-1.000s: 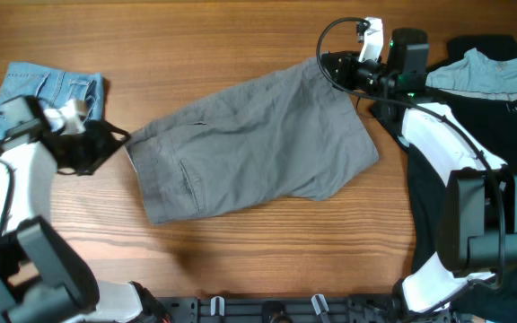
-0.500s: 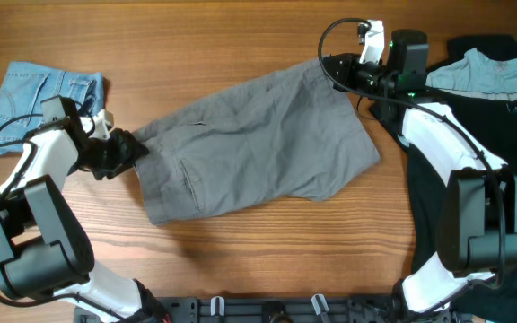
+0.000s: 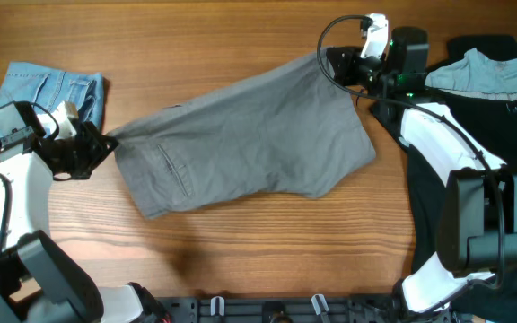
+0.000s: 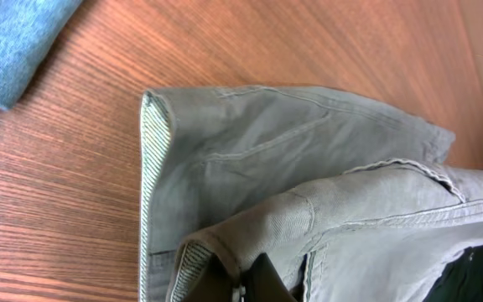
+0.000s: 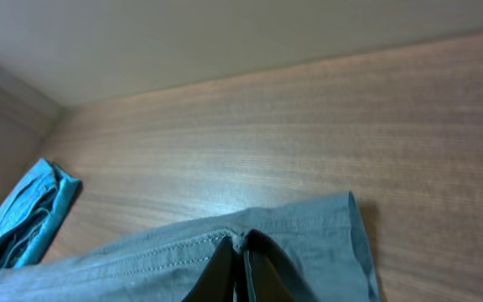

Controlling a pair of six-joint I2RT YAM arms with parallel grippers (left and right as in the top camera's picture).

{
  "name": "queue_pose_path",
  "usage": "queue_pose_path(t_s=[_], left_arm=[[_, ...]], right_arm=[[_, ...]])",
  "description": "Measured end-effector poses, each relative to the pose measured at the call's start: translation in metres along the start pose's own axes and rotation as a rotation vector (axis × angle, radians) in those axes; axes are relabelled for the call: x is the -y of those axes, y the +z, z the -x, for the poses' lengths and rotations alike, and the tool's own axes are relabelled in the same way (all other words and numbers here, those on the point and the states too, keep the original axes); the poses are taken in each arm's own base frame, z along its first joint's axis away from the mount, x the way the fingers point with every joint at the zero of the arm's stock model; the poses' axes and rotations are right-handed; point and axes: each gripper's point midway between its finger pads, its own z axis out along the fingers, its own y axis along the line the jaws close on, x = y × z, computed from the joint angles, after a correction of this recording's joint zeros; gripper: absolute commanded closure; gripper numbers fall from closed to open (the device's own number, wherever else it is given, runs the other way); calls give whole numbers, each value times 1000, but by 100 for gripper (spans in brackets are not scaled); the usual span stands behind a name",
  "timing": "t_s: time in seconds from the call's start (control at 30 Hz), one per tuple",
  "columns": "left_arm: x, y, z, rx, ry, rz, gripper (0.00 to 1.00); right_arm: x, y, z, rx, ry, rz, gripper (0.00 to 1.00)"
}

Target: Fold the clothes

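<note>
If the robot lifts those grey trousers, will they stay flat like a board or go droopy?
Probably droopy: the grey trousers lie wrinkled and fold over at the left pincer. They look thin, so likely light. Gripped only at two ends, the other by the right pincer, the middle would likely sag.

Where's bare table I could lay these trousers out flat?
Two bare strips of table: the far one beyond the trousers, between the denim shorts and right tool; the near one in front of them, along the front edge. Crowded at right: black garment and teal shirt.
</note>
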Motion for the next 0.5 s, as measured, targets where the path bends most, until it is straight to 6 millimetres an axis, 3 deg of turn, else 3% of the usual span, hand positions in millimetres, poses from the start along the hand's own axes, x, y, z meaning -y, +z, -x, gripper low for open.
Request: queue_pose_path(t_s=[0.03,0.07,0.1,0.13,0.17,0.2,0.23,0.27,0.4,0.43,0.47,0.5], left_arm=[[1,0,0,1,4,0,96],[1,2,-1,-5,6,8,96],[0,6,-4,-16,12,21,90],[-1,10,-5,-26,19,36,87],[-4,14,-5,-28,20,60,71],[-9,18,-4,-26,21,86,69],[-15,22,-2,-25,23,112,64],[-20,26,-3,-35,15,130,52],[-34,30,-25,-126,-42,183,54],[-35,29,-30,-147,-48,186,57],[-34,26,-42,-193,-53,180,58],[-26,22,-49,-222,-47,149,61]], right_arm=[[0,0,2,9,-2,0,95],[-1,1,6,26,-5,-3,88],[0,2,9,41,-6,-8,55],[2,2,10,50,-2,-17,29],[5,3,11,58,1,-29,14],[10,5,10,57,4,-40,1],[18,9,3,41,16,-58,0],[27,12,-11,-3,39,-83,0],[49,5,-47,-143,98,-119,1],[51,2,-53,-172,114,-112,4],[50,-12,-71,-261,179,-92,10],[45,-21,-75,-296,205,-76,22]])
